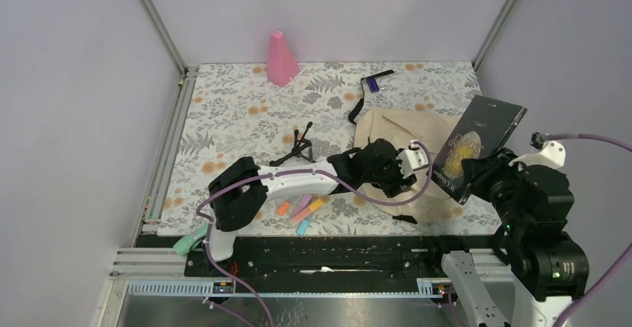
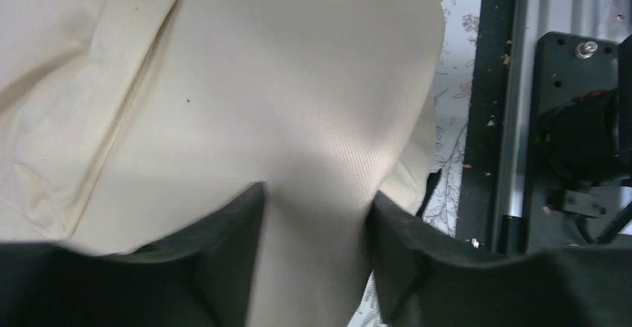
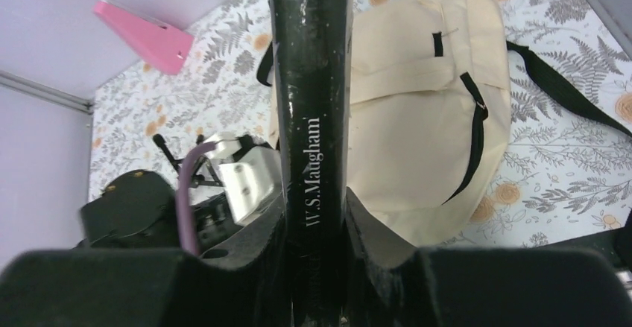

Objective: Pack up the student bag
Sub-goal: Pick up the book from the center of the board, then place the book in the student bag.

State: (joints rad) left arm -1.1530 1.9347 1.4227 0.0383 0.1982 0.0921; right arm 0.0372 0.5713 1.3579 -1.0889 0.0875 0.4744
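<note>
We saw the left pincer (image 2: 317, 219) closing on a fold of the student bag (image 2: 261, 81), and the right pincer (image 3: 313, 223) clamping a black book (image 3: 309, 59).

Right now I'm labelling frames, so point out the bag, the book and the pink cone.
bag (image 3: 406, 118): right wrist view, cream front panel.
book (image 1: 477, 142): top view, middle of cover.
pink cone (image 1: 281, 60): top view, its sloping side.
</note>
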